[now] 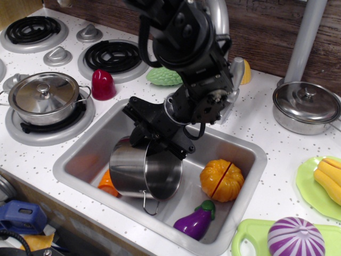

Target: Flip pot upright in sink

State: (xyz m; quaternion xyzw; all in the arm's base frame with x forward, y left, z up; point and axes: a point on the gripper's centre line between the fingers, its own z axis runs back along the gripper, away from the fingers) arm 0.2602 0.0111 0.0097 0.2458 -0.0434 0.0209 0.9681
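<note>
Sink holds pot at left-centre, tilted, axis leaning from upright, wire loop handle hanging at lower front; mouth direction cannot tell
Black arm reaches down from top, bent toward left
Gripper clamped on pot's upper rim
Pumpkin just right of pot, apart
Eggplant near front right
Carrot partly hidden behind pot's left side
</note>
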